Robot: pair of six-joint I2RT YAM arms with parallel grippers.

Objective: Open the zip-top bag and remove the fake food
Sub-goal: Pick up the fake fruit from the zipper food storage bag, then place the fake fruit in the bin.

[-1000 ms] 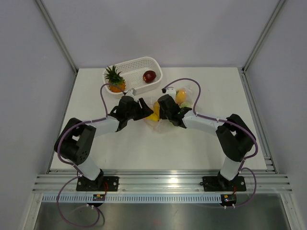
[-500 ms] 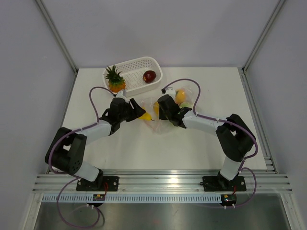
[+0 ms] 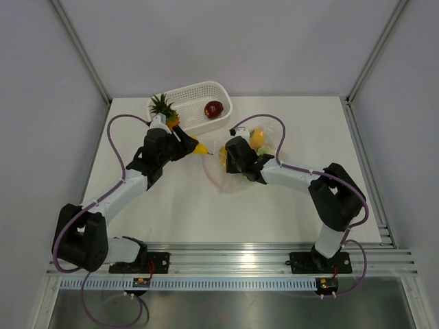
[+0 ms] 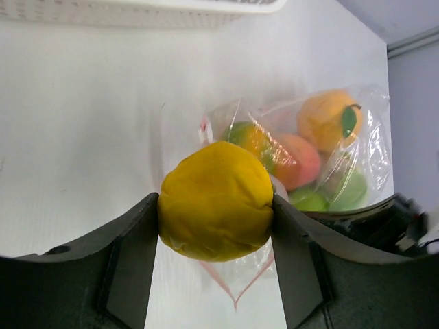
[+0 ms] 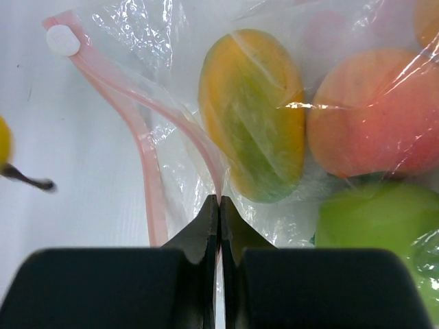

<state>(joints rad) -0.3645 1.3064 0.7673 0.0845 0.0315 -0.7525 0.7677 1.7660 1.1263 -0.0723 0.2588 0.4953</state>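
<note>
Spanning the whole scene, a white counter is seen, with both arms bolted at its near edge and reaching toward the far middle. A white perforated basket is set at the far edge, left of centre; a dark red piece lies inside it, and a pineapple stands at its left end, in or just beside it, cannot be told. The zip-top bag is laid flat on the counter right of centre, near the basket but apart from it, mouth toward the left arm. The left claw is clamped on a round yellow piece, fingers pressed to both its sides, and the piece is held outside the bag, between the basket and the bag mouth. The right claw is pinched together on the bag's edge, tips closed flat on the plastic where one pink strip runs in. Left inside the bag: an orange-and-green oval fruit nearest the mouth, a peach-pink piece touching it, a green apple below those, and an orange with a green leaf at the far end. The pink zip strip is parted, its two sides spread into an open V. A small white tab is seen at the strip's end.
</note>
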